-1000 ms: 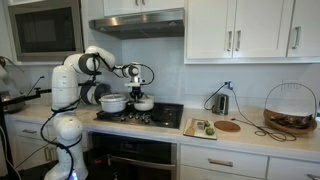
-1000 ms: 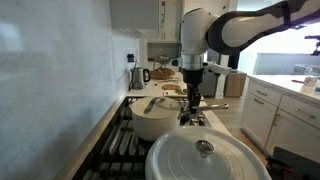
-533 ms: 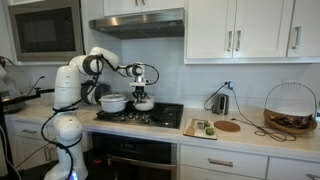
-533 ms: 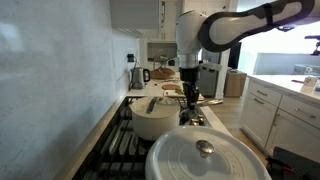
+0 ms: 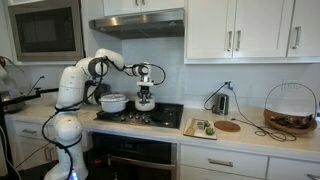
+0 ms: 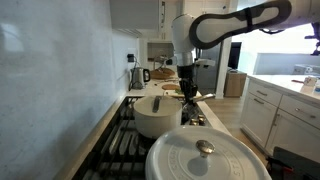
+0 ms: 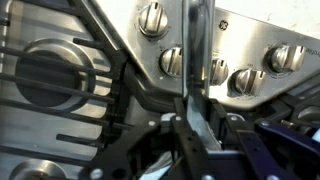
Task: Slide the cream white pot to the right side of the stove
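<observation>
The cream white pot (image 5: 145, 103) stands on the stove (image 5: 168, 119), just right of a larger white pot. In an exterior view it is a round cream pot (image 6: 155, 115) on the grates (image 6: 112, 150). My gripper (image 5: 146, 89) (image 6: 187, 92) hangs straight down over the pot's near side. In the wrist view the jaws (image 7: 190, 130) are shut on a flat metal handle (image 7: 197, 55), with the stove knobs (image 7: 153, 17) beyond. The pot body is hidden in the wrist view.
A larger white lidded pot (image 5: 113, 102) (image 6: 205, 160) sits on the stove beside the cream pot. A kettle (image 5: 220, 101) (image 6: 137, 76), a cutting board (image 5: 199, 127), a round trivet (image 5: 228, 126) and a wire basket (image 5: 290, 108) stand on the counter past the stove.
My gripper and the cream pot have moved a little toward the kettle side of the stove, away from the larger white pot.
</observation>
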Available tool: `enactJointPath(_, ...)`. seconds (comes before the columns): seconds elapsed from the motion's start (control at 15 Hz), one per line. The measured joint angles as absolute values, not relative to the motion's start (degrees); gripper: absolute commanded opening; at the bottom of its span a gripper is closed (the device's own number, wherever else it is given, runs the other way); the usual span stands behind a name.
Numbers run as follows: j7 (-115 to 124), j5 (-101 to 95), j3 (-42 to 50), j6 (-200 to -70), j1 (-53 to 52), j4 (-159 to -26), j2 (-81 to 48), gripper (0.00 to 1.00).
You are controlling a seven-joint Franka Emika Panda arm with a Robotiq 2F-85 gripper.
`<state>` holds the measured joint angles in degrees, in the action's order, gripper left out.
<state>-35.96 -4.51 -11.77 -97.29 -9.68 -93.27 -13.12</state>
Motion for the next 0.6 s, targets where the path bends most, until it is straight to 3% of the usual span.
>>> enactJointPath(0.6, -47.8, -4.5, -10.1, -94.2, -6.7, -87.1, -17.4, 0.07)
